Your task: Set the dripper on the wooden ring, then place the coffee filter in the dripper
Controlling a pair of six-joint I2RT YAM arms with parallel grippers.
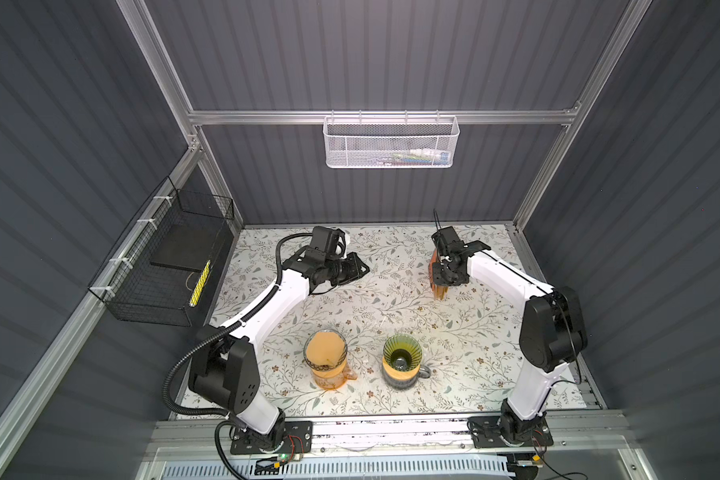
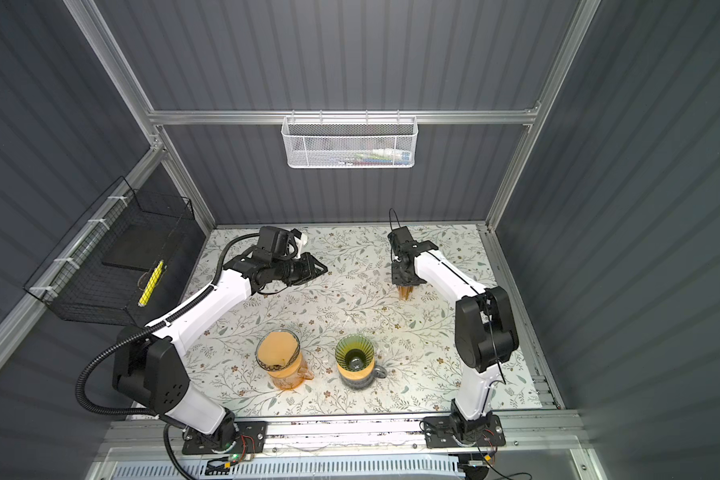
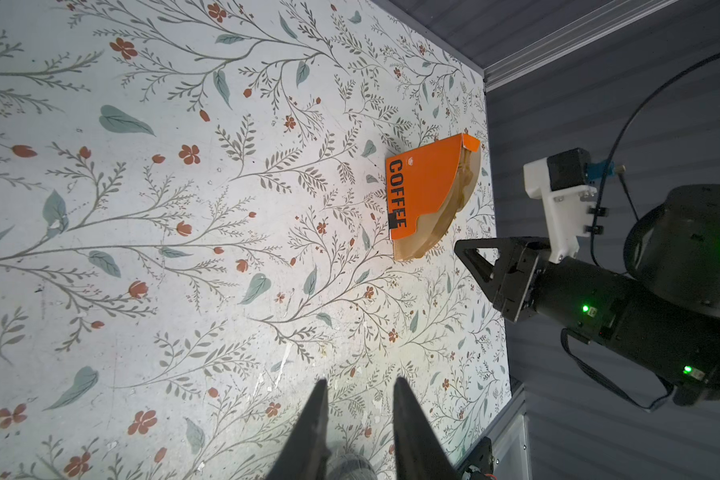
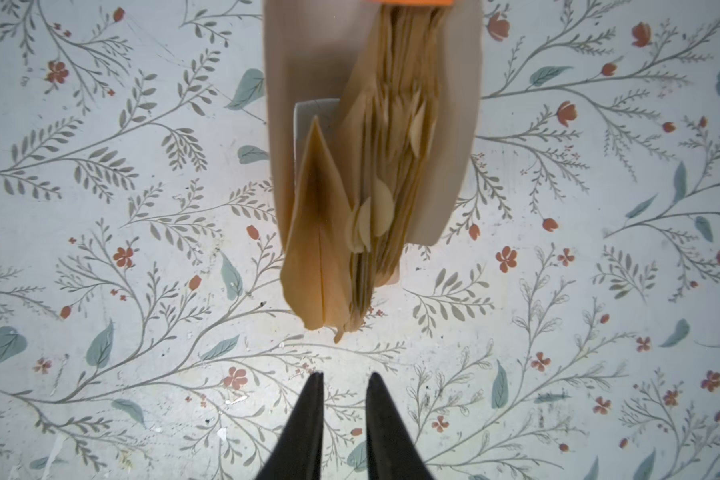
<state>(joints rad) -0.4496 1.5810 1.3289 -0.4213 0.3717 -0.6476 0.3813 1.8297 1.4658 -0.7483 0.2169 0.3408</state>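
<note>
Item: coffee filter [image 4: 314, 232], fanned loose from its orange box [image 3: 427, 187] on the tabletop [image 4: 100, 291], just ahead of our right pincer [image 4: 346, 375]. We judge it singled out for pinching. Right pincer slightly parted, empty; left pincer [image 3: 360, 380] likewise. Dripper [image 1: 402, 356] well apart from both.

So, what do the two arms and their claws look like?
Both arms have white shells and black joints. The left arm carries a ribbed black hose; the right arm a thin black cable. The left claw and right claw are black and pointed.
</note>
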